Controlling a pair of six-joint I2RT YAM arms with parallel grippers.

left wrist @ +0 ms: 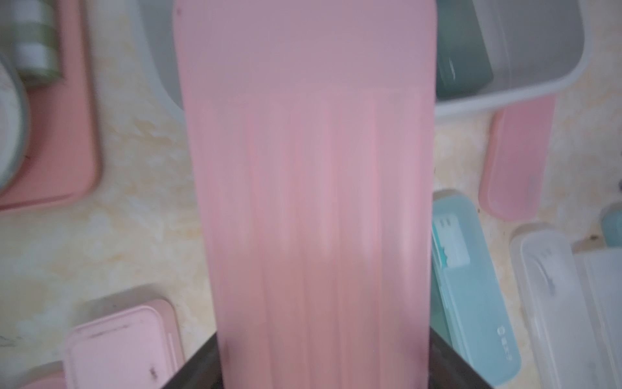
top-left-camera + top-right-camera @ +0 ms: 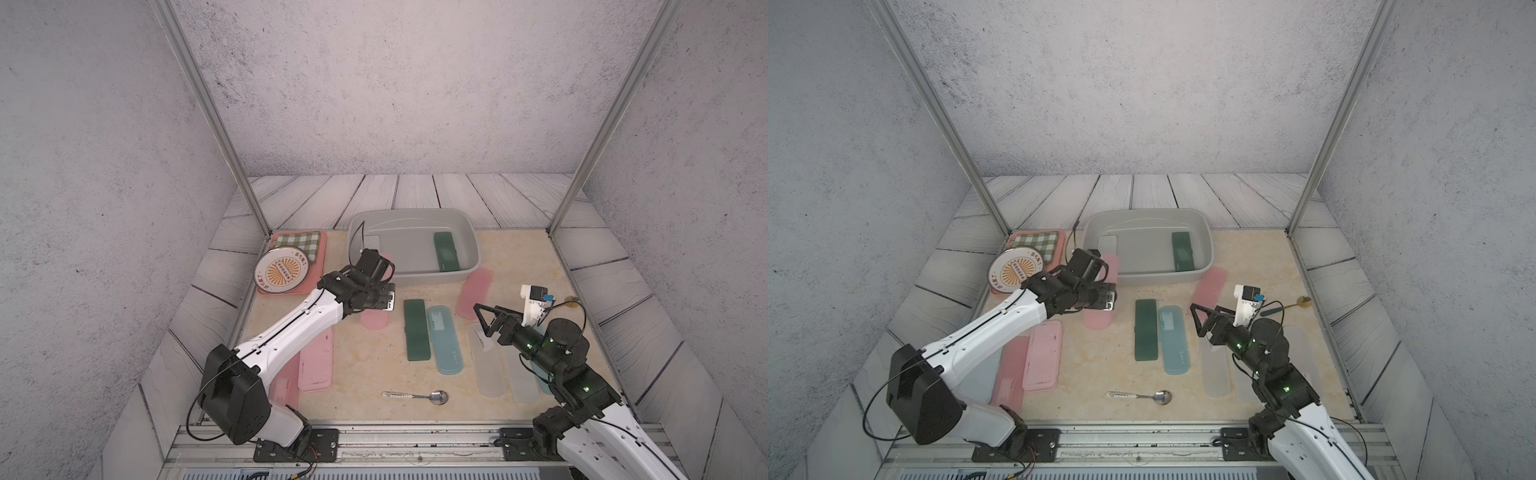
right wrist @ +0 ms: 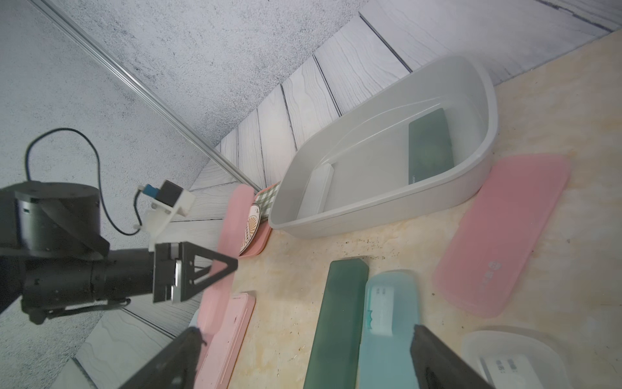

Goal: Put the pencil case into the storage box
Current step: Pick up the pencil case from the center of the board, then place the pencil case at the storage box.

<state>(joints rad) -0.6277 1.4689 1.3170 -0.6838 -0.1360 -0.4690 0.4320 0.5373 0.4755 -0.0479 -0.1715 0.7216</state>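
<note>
**Desk:** What does the frame show?

**Photographer:** The left gripper (image 1: 323,370), its jaws closed partway on the near end of a pink pencil case (image 1: 309,168). The case's long axis runs straight out ahead of the gripper. Its far end reaches the near corner of the storage box (image 2: 436,278).

**Desk:** Is it clear of the table (image 2: 365,365)?

**Photographer:** Probably lifted, but the wrist view is blurred and the arm hides the underside from above, so I can't swear to it.

**Desk:** And the other arm?

**Photographer:** The right gripper (image 2: 484,322) hangs wide open and empty, well off to the side above the clear cases (image 2: 490,365). The left is nearer, with the box dead ahead of it. My guess at the next move is forward over the rim, lengthwise. A dark green case (image 2: 446,251) already lies inside.
</note>
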